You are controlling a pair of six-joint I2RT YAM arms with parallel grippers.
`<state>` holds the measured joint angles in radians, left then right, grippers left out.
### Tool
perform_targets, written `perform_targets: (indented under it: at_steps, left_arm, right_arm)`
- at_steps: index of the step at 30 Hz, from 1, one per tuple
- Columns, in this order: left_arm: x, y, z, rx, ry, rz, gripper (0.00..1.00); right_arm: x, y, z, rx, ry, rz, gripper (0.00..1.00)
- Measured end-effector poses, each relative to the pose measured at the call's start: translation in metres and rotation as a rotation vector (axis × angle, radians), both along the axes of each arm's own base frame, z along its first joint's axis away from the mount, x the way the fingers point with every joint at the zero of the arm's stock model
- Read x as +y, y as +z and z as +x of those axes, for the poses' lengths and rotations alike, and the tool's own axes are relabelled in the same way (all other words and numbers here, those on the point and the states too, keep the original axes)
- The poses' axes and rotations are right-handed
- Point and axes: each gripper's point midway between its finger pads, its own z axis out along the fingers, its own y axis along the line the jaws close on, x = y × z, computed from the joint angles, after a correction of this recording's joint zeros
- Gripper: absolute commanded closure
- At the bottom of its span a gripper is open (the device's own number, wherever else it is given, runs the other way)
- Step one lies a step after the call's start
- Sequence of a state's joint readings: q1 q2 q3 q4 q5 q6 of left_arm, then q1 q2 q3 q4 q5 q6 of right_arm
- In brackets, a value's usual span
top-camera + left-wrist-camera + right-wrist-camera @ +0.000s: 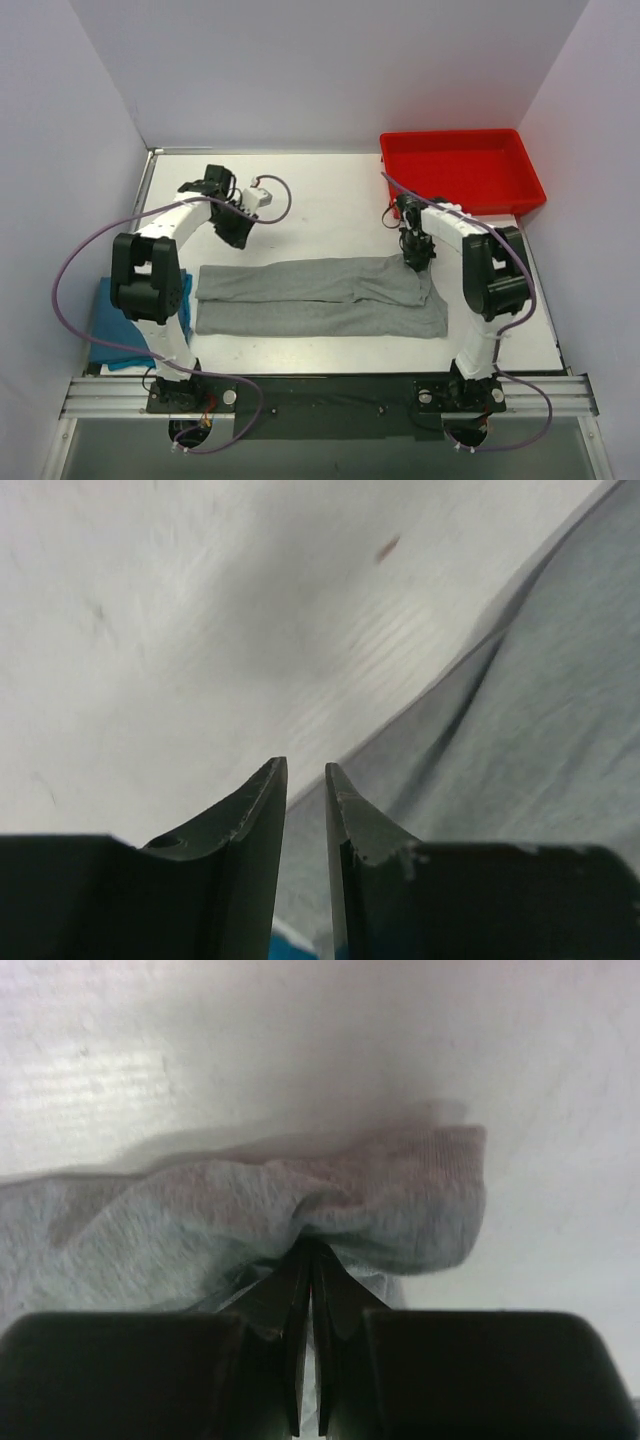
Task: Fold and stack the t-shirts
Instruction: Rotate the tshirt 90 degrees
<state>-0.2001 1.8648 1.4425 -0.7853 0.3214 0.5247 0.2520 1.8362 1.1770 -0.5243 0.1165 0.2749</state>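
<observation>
Grey dominates my overhead feed: the grey t-shirt (320, 298) lies across the middle of the counter (330, 200), folded lengthwise into a long band running left to right, with a seam-like fold line down its length. The teal t-shirt (115, 330) sits bunched at the near left edge of the counter, partly hidden behind the left arm and just beside that arm's base, apart from the grey one.

On my right wrist feed the right tool (310, 1250) is clamped tight, its fingers pressed together on a puckered fold of grey knit, with a ribbed hem edge curling just beyond the tips. From above, the same tool (415, 258) points down at the far right corner of the band.

The left tool (238, 232) hangs over bare counter beyond the far left end of the grey t-shirt, not touching it. Its wrist feed shows the tool (305, 770) parted only narrowly, with nothing between the tips; the edge of the grey cloth runs diagonally below and to the right.

A red tray (455, 170) rests at the far right corner, well apart from both shirts.
</observation>
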Motion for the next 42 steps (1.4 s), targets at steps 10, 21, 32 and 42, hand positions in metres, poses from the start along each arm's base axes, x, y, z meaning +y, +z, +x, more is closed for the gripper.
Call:
perform_targets:
  at_steps: [10, 21, 32, 42]
  left_arm:
    - [0.093, -0.059, -0.091, 0.132, -0.062, 0.287, 0.69]
    - [0.094, -0.046, -0.189, 0.284, -0.298, 0.237, 0.68]
    - [0.073, -0.03, -0.225, 0.375, -0.457, 0.12, 0.58]
    - [0.082, -0.009, -0.188, 0.262, -0.46, 0.199, 0.45]
  right_arm:
    - [0.04, -0.002, 0.059, 0.081, 0.253, -0.137, 1.0]
    - [0.139, 0.006, 0.169, -0.098, 0.357, 0.001, 1.0]
    - [0.18, 0.022, 0.206, -0.234, 0.28, 0.258, 0.78]
    - [0.107, 0.158, 0.142, -0.448, 0.144, 0.258, 0.6]
